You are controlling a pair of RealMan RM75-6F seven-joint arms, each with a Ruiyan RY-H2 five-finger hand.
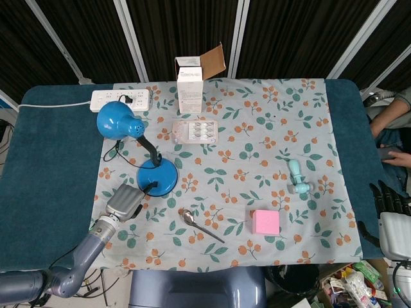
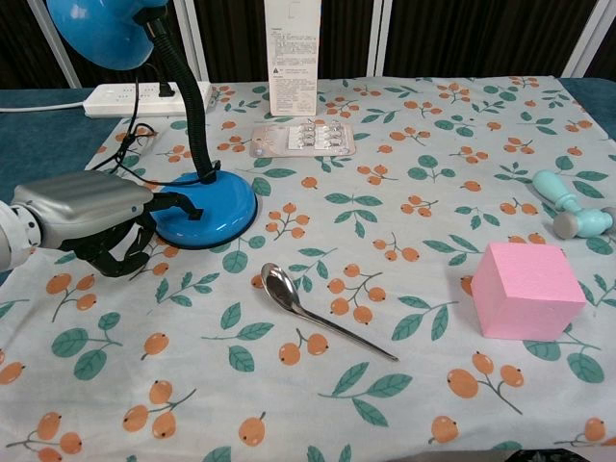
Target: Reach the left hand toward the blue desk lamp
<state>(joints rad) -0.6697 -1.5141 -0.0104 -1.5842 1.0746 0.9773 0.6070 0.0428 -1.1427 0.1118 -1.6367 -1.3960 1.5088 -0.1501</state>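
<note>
At lower left of the head view, our left hand (image 1: 126,202) reaches the blue desk lamp (image 1: 156,178), fingers (image 2: 123,252) curled narrow beside its round base, holding nothing. We should probably press the base switch gently, keeping the lamp steady.

The left arm enters from the lower left of the head view and slants up and to the right, ending in the left hand (image 1: 125,203). In the chest view this left hand (image 2: 91,219) sits at the left edge, back upward, dark fingers (image 2: 125,252) curled beneath. The right hand (image 1: 389,206) hangs at the right edge, dark fingers pointing upward, apart.
</note>
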